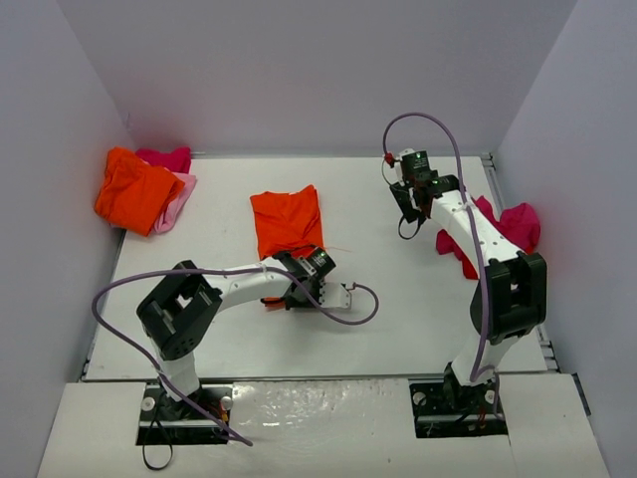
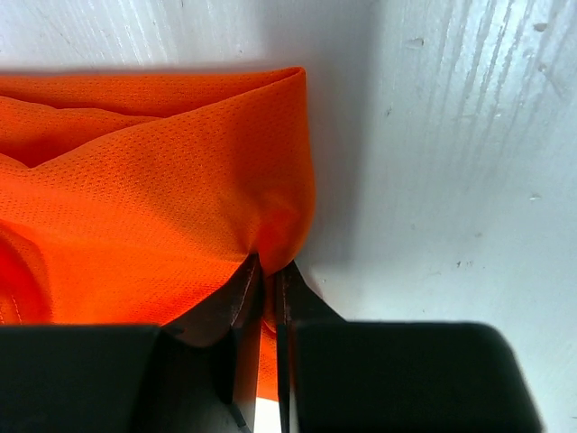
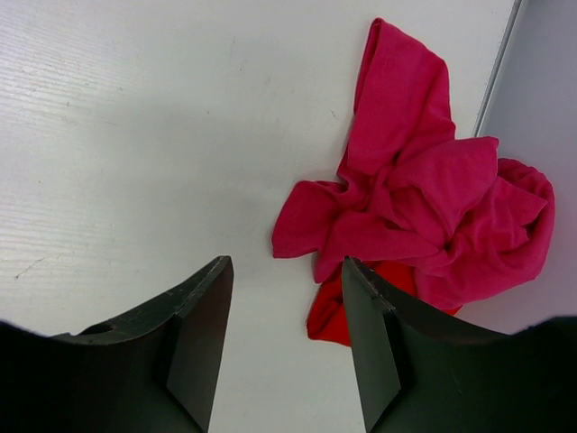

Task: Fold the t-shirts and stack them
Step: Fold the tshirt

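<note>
Orange mesh t-shirt (image 2: 153, 207), folded, is pinched by left end effector (image 2: 270, 266); right end effector (image 3: 284, 266) spread over crumpled magenta t-shirt (image 3: 424, 207).

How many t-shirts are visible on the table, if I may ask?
6. Far-left pile: bright orange cloth shirt, magenta-pink shirt behind, pale pink shirt beneath. Centre: folded orange shirt. Right edge: crumpled magenta shirt over a red shirt. Piles may hide more.

Two orange t-shirts (image 1: 134, 191) (image 1: 287, 221), two magenta t-shirts (image 1: 167, 157) (image 1: 516, 225), one pale pink t-shirt (image 1: 180, 202), seemingly one red t-shirt (image 1: 444, 241); two arms (image 1: 234, 284) (image 1: 480, 237).
</note>
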